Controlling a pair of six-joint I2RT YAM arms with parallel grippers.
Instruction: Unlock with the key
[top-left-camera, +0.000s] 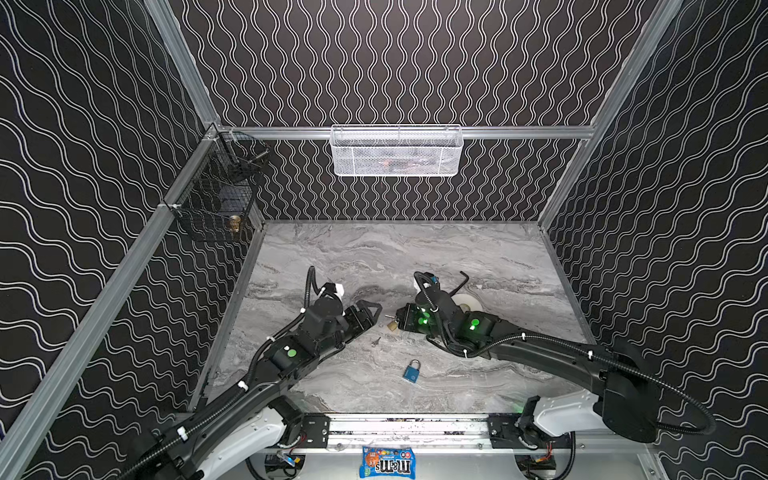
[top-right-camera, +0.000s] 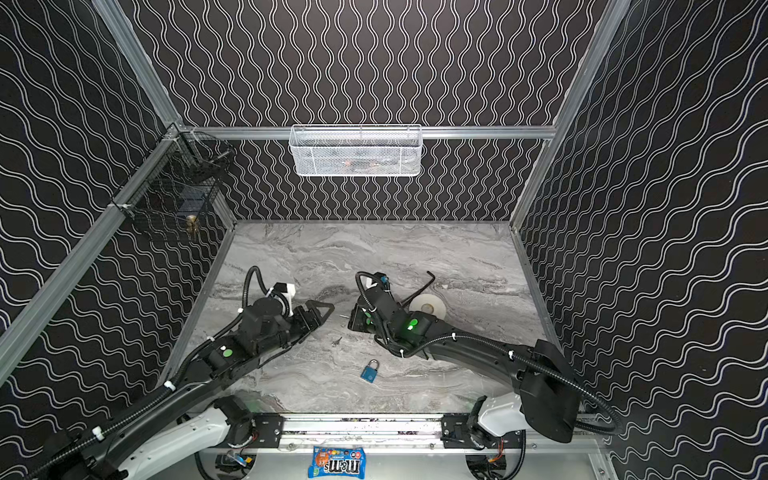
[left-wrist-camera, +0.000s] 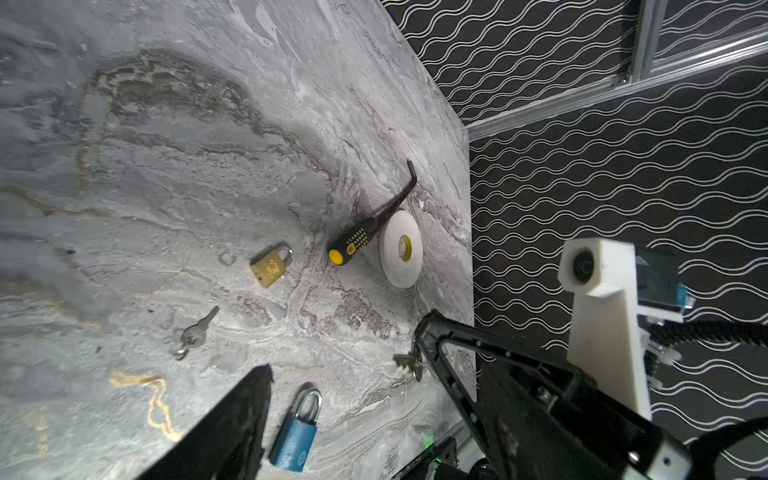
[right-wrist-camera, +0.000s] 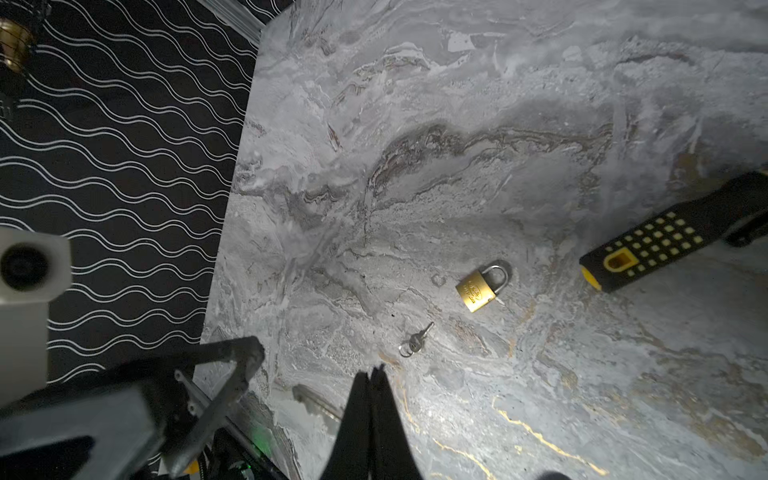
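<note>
A brass padlock (top-left-camera: 392, 327) lies on the marble table (top-left-camera: 436, 249), just in front of my right gripper (top-left-camera: 397, 322). That gripper is shut on a small silver key (left-wrist-camera: 405, 360) that sticks out from its tips. In the right wrist view the shut fingers (right-wrist-camera: 370, 415) point toward the brass padlock (right-wrist-camera: 480, 289). A second key on a ring (top-left-camera: 376, 341) lies loose on the table. Nearer the front lies a blue padlock (top-left-camera: 411, 371). My left gripper (top-left-camera: 372, 311) faces the right one, open and holding nothing.
A black-and-yellow tool with a bent black shaft and a white tape roll (top-left-camera: 467, 302) lie behind the right gripper. A white mesh basket (top-left-camera: 397, 151) hangs on the back wall, a black wire basket (top-left-camera: 220, 195) on the left wall.
</note>
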